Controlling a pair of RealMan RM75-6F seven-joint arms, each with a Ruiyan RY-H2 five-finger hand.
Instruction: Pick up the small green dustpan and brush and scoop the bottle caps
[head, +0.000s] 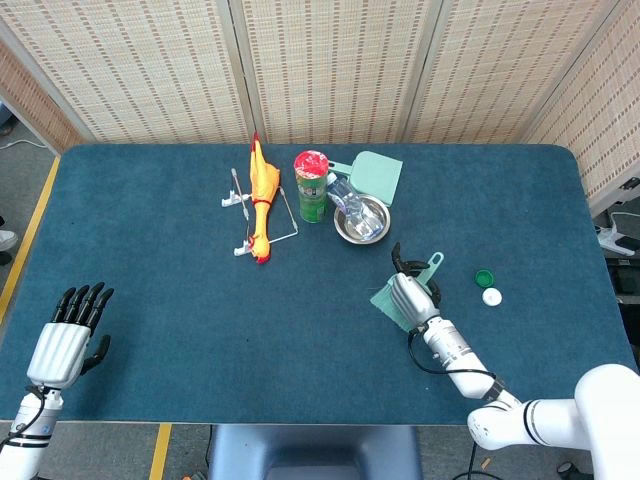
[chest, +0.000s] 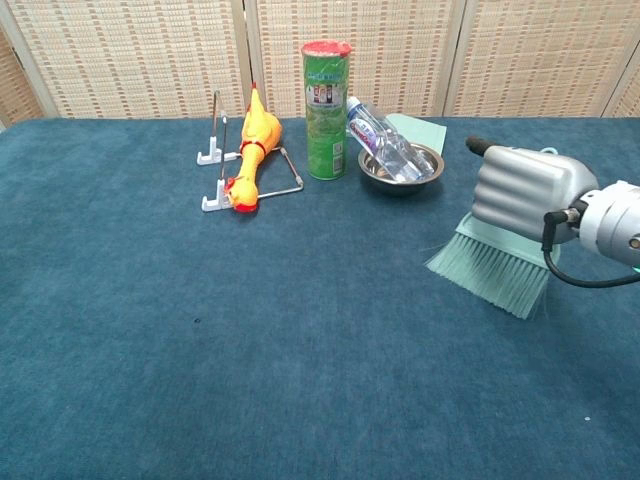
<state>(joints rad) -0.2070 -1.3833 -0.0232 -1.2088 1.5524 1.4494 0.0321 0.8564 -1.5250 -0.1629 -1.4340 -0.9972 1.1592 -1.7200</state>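
My right hand (head: 408, 297) grips the small green brush (head: 385, 299) right of the table's middle. In the chest view the same right hand (chest: 525, 190) holds the brush (chest: 490, 270) with its bristles down on the blue cloth. A green cap (head: 484, 278) and a white cap (head: 491, 296) lie a short way to the right of that hand. The green dustpan (head: 374, 172) lies flat at the back behind the steel bowl, and only its edge (chest: 422, 128) shows in the chest view. My left hand (head: 65, 340) rests open at the near left corner, holding nothing.
A steel bowl (head: 361, 220) with a plastic bottle in it, a green can (head: 311, 187), a yellow rubber chicken (head: 262, 195) and a wire rack (head: 238, 198) stand at the back centre. The table's right edge (head: 600, 300) runs well beyond the caps.
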